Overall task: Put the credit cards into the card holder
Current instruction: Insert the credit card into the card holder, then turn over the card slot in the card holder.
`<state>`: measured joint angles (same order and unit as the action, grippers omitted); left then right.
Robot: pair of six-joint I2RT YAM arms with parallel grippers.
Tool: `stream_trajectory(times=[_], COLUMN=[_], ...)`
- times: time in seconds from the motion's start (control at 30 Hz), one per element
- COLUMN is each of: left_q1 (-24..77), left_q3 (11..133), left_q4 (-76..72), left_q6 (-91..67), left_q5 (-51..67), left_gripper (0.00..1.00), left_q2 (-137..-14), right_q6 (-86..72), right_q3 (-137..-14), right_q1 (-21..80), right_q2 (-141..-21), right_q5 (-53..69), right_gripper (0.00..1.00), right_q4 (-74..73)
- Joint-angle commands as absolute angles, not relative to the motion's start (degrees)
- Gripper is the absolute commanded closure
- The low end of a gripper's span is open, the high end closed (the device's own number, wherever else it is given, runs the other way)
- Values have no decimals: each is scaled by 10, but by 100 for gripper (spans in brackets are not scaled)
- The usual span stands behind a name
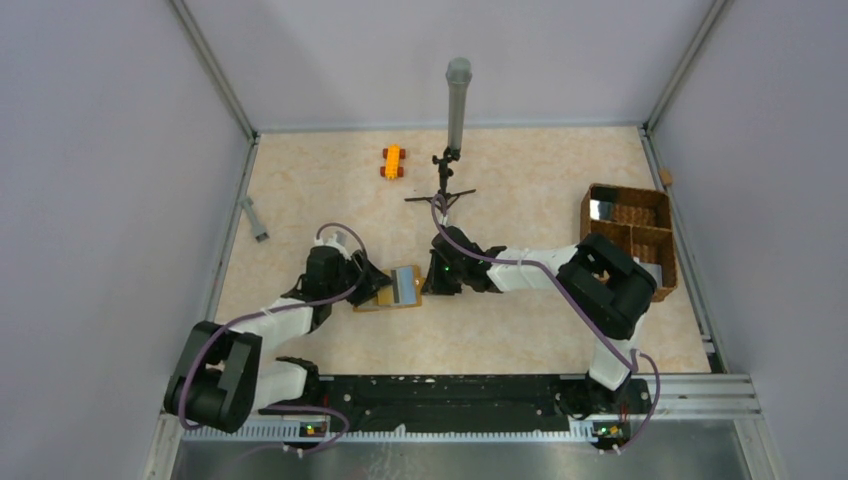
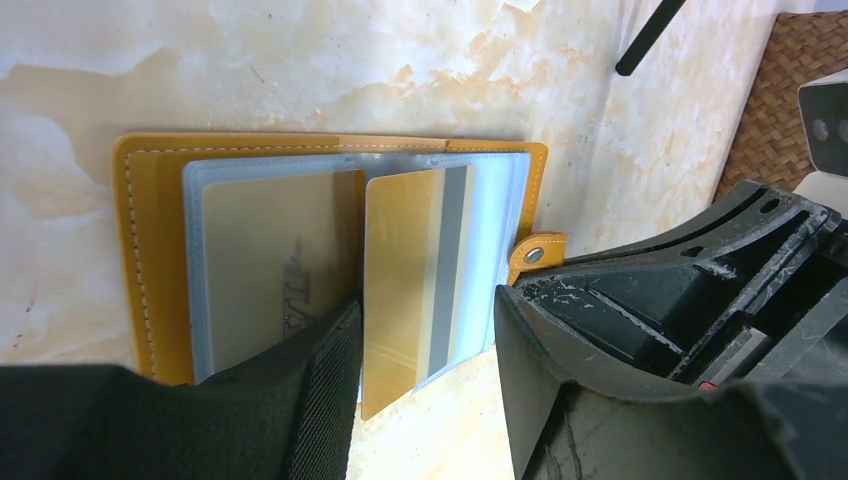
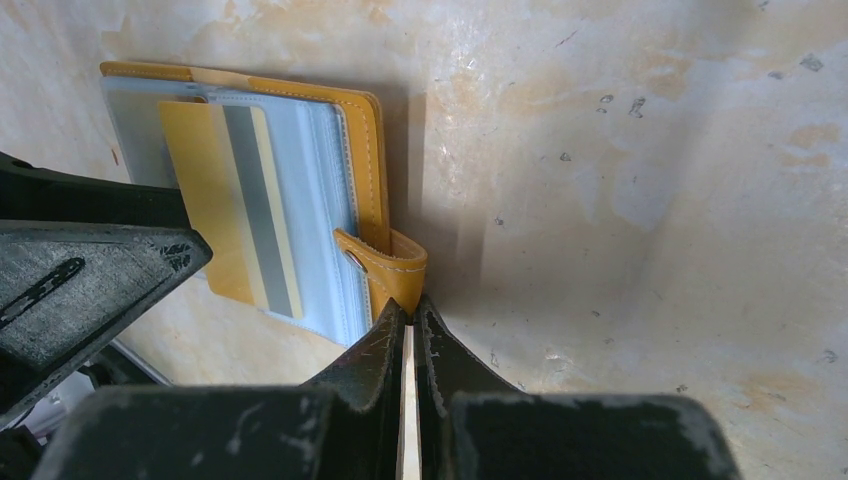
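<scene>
The card holder (image 1: 398, 287), a mustard-orange wallet, lies open on the table between both arms. Its clear sleeves face up (image 2: 330, 250). One credit card (image 2: 270, 260) sits inside the left sleeve. A second credit card (image 2: 410, 280) with a grey stripe is partly in the right sleeve, its left end sticking out (image 3: 240, 210). My left gripper (image 2: 425, 400) stands open around that protruding end, the left finger (image 2: 320, 400) beside the card's edge. My right gripper (image 3: 405, 315) is shut, its tips against the wallet's snap tab (image 3: 390, 270).
A brown wicker basket (image 1: 630, 240) stands at the right, behind my right arm. A small tripod (image 1: 445, 190) with a grey pole and an orange toy car (image 1: 393, 161) are at the back. A grey bar (image 1: 254, 218) lies by the left wall.
</scene>
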<state>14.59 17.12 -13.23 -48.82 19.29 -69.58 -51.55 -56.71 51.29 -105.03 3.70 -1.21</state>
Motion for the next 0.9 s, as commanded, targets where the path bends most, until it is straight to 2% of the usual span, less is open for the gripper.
stream_trajectory(times=[0.0, 0.37, 0.87], left_q1=[171, 261, 278], left_q3=[188, 272, 309], left_q4=[-34, 30, 105], left_q6=[-459, -470, -443], left_q5=[107, 45, 14], left_gripper=[47, 43, 29], left_q2=[-710, -764, -766], right_q6=[-501, -500, -497], right_q3=[-572, -566, -559], right_q1=[517, 517, 517], right_q2=[-1055, -1050, -1040], right_q5=[9, 3, -12], right_gripper=[100, 100, 100], right_q4=[-52, -52, -55])
